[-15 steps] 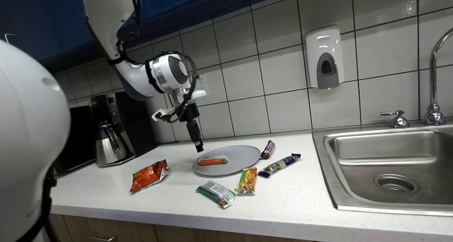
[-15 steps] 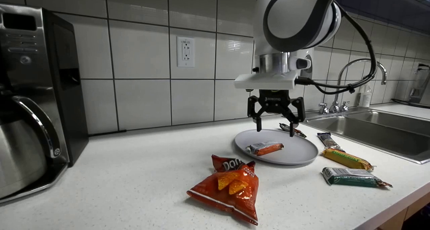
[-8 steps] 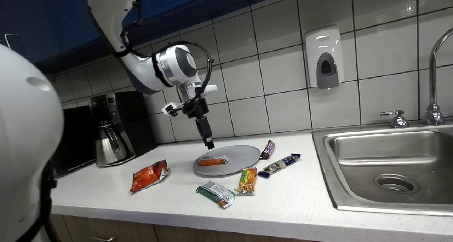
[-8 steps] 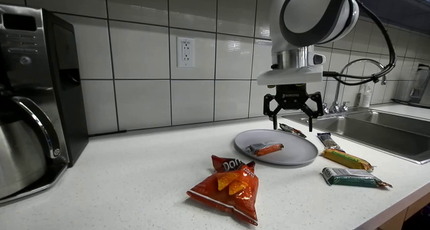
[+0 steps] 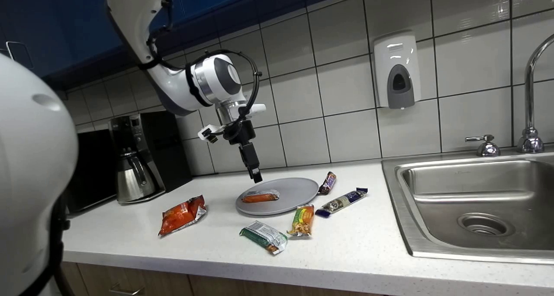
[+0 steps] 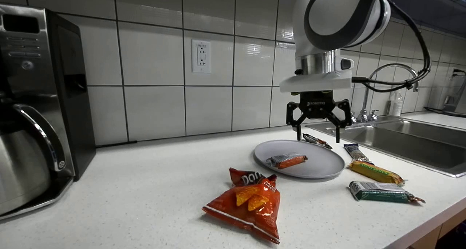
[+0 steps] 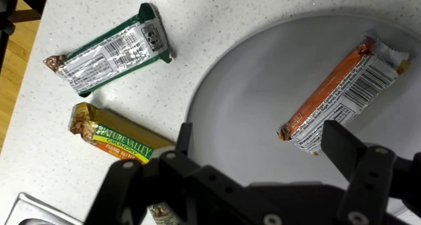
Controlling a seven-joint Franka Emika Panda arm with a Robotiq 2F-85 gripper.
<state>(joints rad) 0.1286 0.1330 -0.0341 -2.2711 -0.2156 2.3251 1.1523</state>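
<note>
My gripper is open and empty, pointing down above the round grey plate. It also shows in the other views. An orange-and-silver bar lies on the plate, beneath and beside one finger in the wrist view; the gripper is apart from it. A green bar and a yellow Nature Valley bar lie on the counter beside the plate. A blue-ended bar and a dark purple bar lie nearer the sink. A red Doritos bag lies on the coffee-maker side.
A steel sink with a faucet is set in the white counter. A coffee maker stands at the opposite end. A tiled wall with a soap dispenser and an outlet runs behind.
My gripper has moved right, toward the sink side, in both exterior views and slightly up, nearly all before the half-second frames. It stays open. The bars, bag and plate have not moved.
</note>
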